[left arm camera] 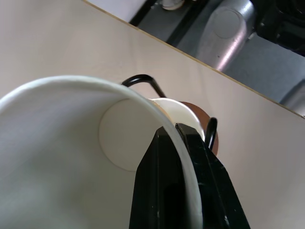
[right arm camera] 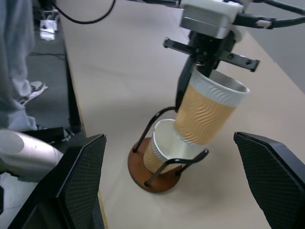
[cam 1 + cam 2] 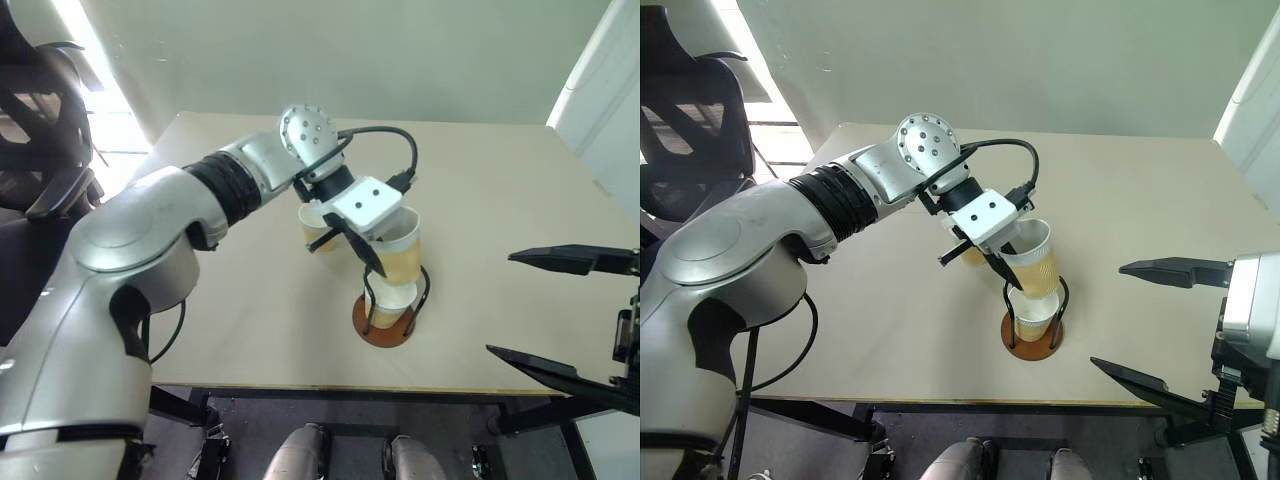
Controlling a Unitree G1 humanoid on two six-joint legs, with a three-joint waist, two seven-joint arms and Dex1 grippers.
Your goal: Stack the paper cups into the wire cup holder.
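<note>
The left gripper [image 3: 1006, 262] pinches the rim of a tan, tapered paper cup [image 3: 1032, 259], tilted above the reddish-brown wire cup holder [image 3: 1033, 343] near the worktop's [image 3: 1140, 200] six o'clock edge. It should be straightened, then nested into the seated cup [image 2: 164, 151]. The right fingers [image 3: 565, 259] gape empty.

One cup [image 3: 1034, 318] in the holder [image 3: 1032, 346], another [image 3: 1030, 258] tilted above it

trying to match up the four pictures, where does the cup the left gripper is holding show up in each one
Left eye view: the held cup sits near the middle, tilted above the wire holder.
Right eye view: middle, just right of centre, pinched at its rim by the left gripper.
Left wrist view: its white inside looms large in the foreground.
Right wrist view: upper middle, its bottom entering the cup in the holder.
Shared landmark: the wire holder.
</note>
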